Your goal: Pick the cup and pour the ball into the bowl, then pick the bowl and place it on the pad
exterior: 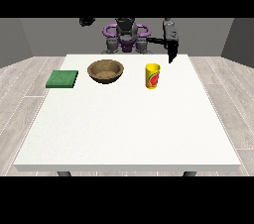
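A yellow cup [153, 76] with a red mark stands upright on the white table [129, 129], right of centre at the back. A brown wooden bowl [105, 71] sits to its left. Further left lies a flat green pad [62, 79] near the table's left edge. No ball shows; the cup's inside is hidden. The hand at the view's right [172, 53] hangs with straight fingers pointing down, above and just right of the cup, apart from it. The hand at the view's left [87, 21] is at the view's top edge beside the robot's torso, far from everything, and looks curled.
The robot's torso [126, 37] stands behind the table's far edge. The near half of the table holds nothing. Grey wooden floor surrounds the table.
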